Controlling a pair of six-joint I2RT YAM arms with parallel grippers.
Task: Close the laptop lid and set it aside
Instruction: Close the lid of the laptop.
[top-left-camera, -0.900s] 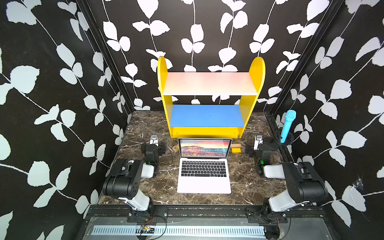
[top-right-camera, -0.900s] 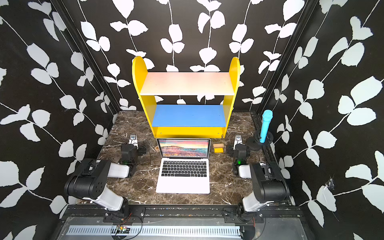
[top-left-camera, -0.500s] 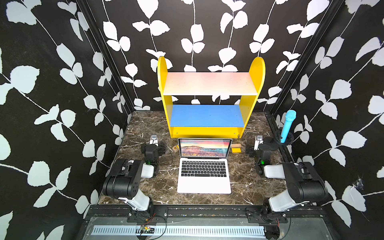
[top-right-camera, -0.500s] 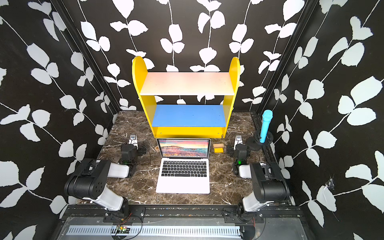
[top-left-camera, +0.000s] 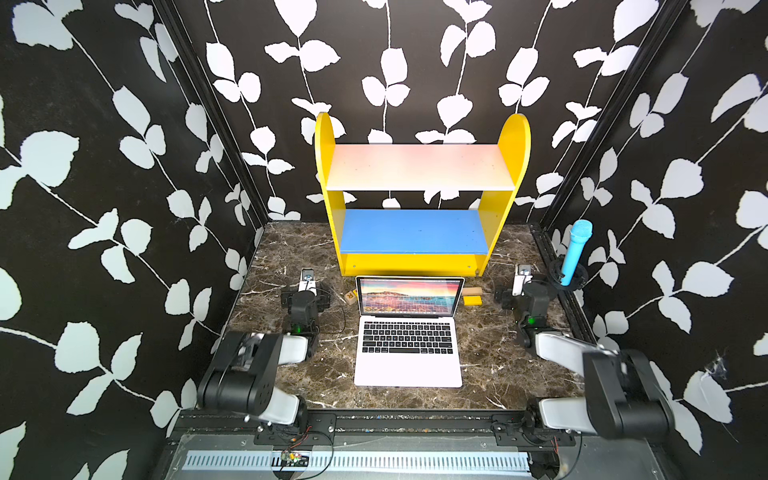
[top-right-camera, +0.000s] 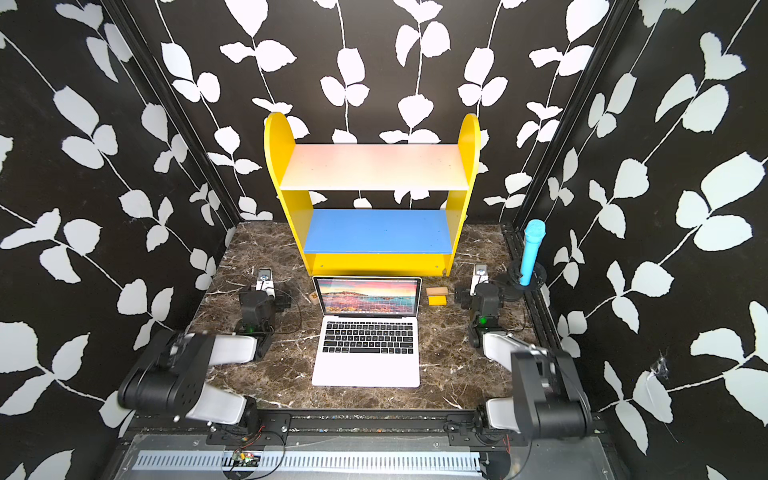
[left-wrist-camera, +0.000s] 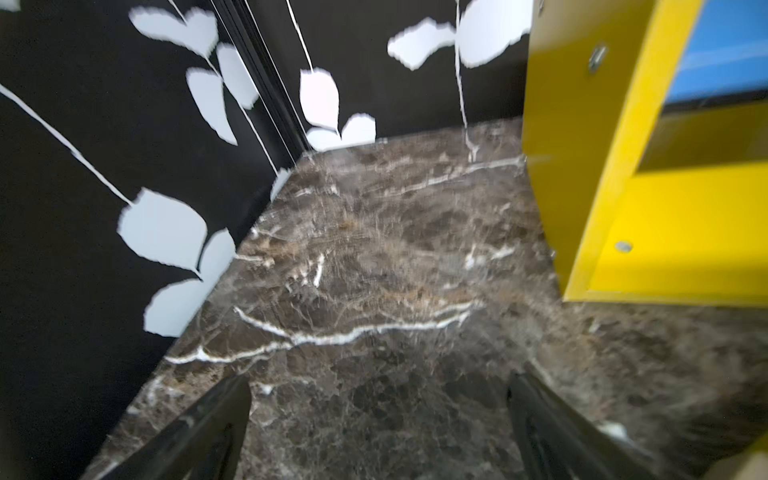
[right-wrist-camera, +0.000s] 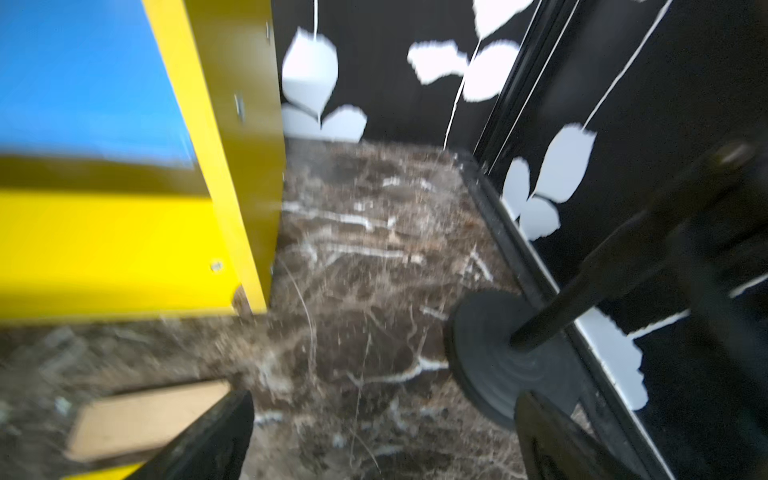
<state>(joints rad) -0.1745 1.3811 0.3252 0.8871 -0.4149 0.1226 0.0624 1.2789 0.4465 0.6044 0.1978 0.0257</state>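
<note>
**Left pincer** (top-left-camera: 308, 277) and **right pincer** (top-left-camera: 521, 276): both spread wide and empty, low over the counter (top-left-camera: 498, 365), one on each side of the laptop (top-left-camera: 409, 353) and apart from it. The laptop sits mid-counter, just in front of the yellow shelf (top-left-camera: 413, 261). It is probably stiff, thin and moderately heavy, with a smooth, slippery shell and a fragile screen. It is best pushed at the top edge of the laptop lid (top-left-camera: 411, 296), then gripped by a side edge. The lid stands upright, screen facing the robot's base. The long axis, along the hinge, runs side to side.
</note>
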